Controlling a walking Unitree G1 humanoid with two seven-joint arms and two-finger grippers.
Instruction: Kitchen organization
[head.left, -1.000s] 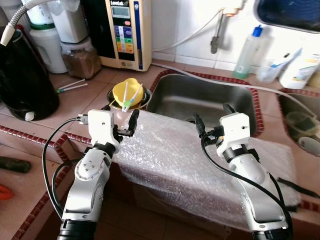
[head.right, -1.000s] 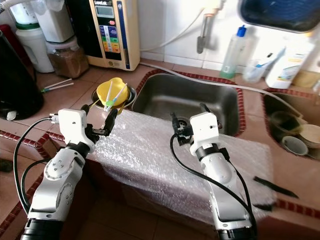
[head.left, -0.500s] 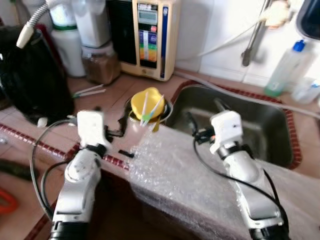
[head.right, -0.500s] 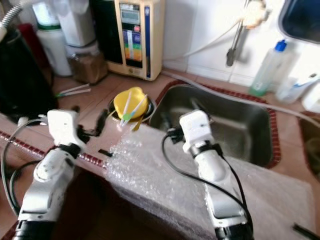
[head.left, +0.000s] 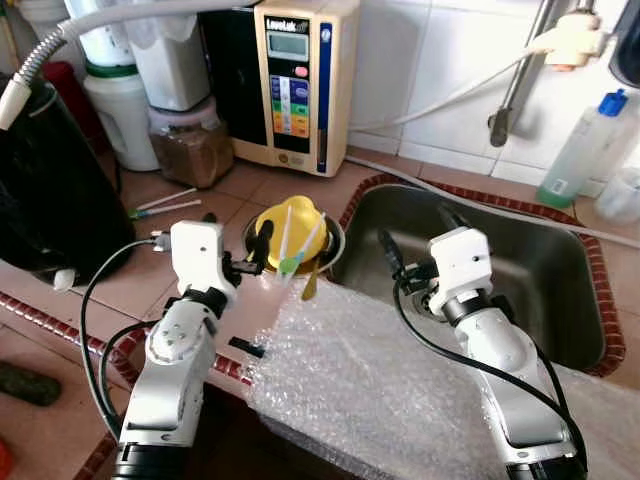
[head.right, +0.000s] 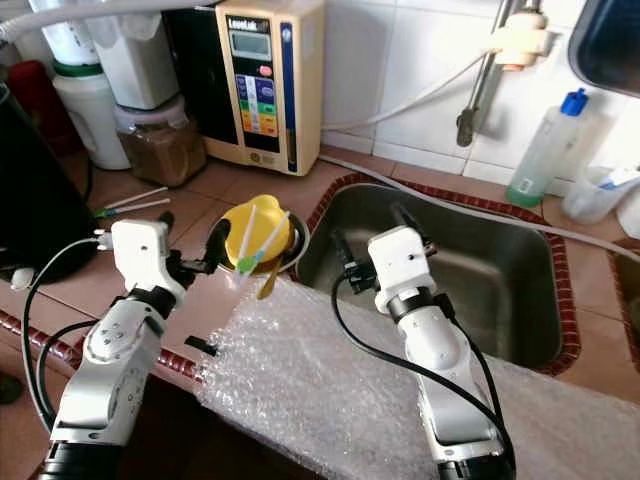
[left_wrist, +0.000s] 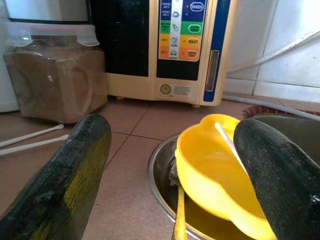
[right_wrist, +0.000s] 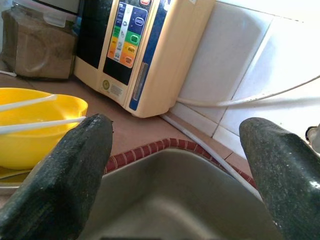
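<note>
A yellow bowl with white, green-tipped utensils in it sits inside a steel bowl on the tiled counter, left of the steel sink. My left gripper hovers open just left of the yellow bowl, holding nothing. My right gripper stands open over the sink's near left corner, also holding nothing. A sheet of bubble wrap lies over the counter's front edge under my right arm.
A cream water machine, a jar of brown powder and a black appliance stand at the back left. Two white sticks lie on the tiles. A clear bottle stands beyond the sink. A small black piece lies at the counter edge.
The whole picture has shifted, so the camera has moved. My left gripper now stands closer beside the yellow bowl. Both grippers stay open.
</note>
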